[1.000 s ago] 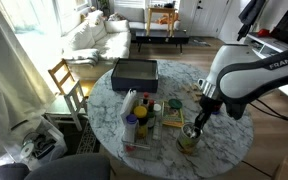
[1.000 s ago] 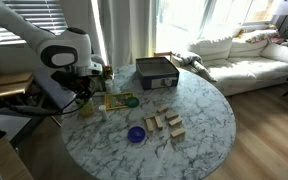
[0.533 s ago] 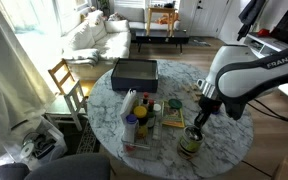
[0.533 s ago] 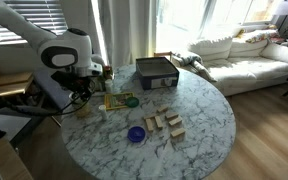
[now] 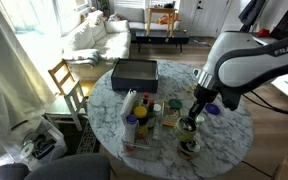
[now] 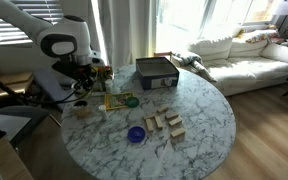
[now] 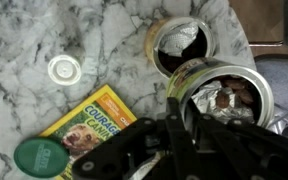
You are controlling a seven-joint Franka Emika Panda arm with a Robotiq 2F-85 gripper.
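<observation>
My gripper (image 7: pixel 184 112) is shut on the rim of a tin can (image 7: pixel 227 92) with a yellow-green label and crumpled foil inside; one finger is outside the wall and the other inside. In both exterior views the can (image 5: pixel 191 123) hangs from the gripper (image 6: pixel 81 86) just above the marble table (image 5: pixel 224 135). A second open tin (image 7: pixel 180 44), dark inside, stands on the table right below it (image 5: pixel 189 146), also seen as the tin (image 6: pixel 81 108) near the table's edge.
A yellow picture book (image 7: pixel 92 121), a green lid (image 7: pixel 41 155) and a white cap (image 7: pixel 64 69) lie beside the tins. A black box (image 5: pixel 134 72), bottles (image 5: pixel 132 122), a blue lid (image 6: pixel 136 133) and wooden blocks (image 6: pixel 165 124) share the table. A chair (image 5: pixel 66 84) stands beside the table.
The jaws closed on the upper can's rim, then the arm rose, lifting that can off the tin that stays on the table.
</observation>
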